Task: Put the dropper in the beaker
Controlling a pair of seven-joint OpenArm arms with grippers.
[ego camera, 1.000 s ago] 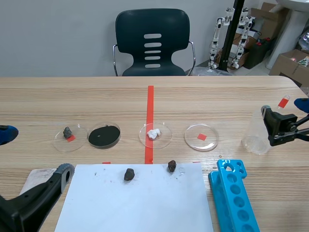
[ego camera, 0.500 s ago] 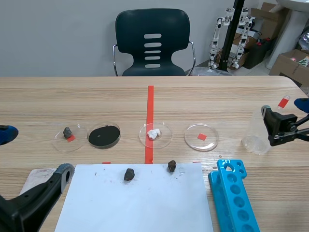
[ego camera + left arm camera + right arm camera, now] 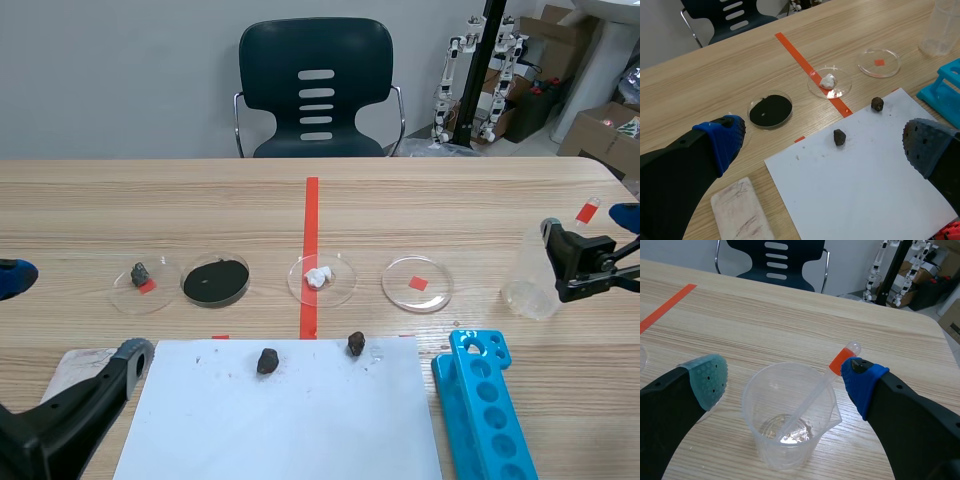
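Light wood-grain tabletop (image 3: pixel 450 200), with an orange-red tape line (image 3: pixel 310 250) running down the middle away from the robot. The clear plastic beaker (image 3: pixel 787 415) stands near the right edge. The dropper (image 3: pixel 815 395) is already in it: tip on the bottom, stem leaning on the rim, orange collar and bulb sticking out. The right pincer (image 3: pixel 785 382) is spread, one finger on either side of the beaker; the blue pad is just beside the bulb, and I can't tell if it touches. The left pincer (image 3: pixel 822 145) is also spread, holding nothing, well above the near left corner of a white paper sheet (image 3: pixel 280 420). There are two dark lumps (image 3: pixel 267 361) on the sheet's far edge. Four clear petri dishes (image 3: pixel 417 284) sit in a row beyond the sheet: from the left, one with a small dark lump, one with black powder, one with a white lump right on the tape line, and one showing only a red square mark. A blue tube rack (image 3: pixel 485 410) lies just right of the sheet, and a pale smudged block (image 3: pixel 740 215) lies left of it. In the room, a dark plastic chair (image 3: pixel 316 90) stands at the far side against a plain grey wall. Cardboard boxes (image 3: pixel 600 130) and a small white robot rig (image 3: pixel 480 70) on a black pole are in the far right corner.
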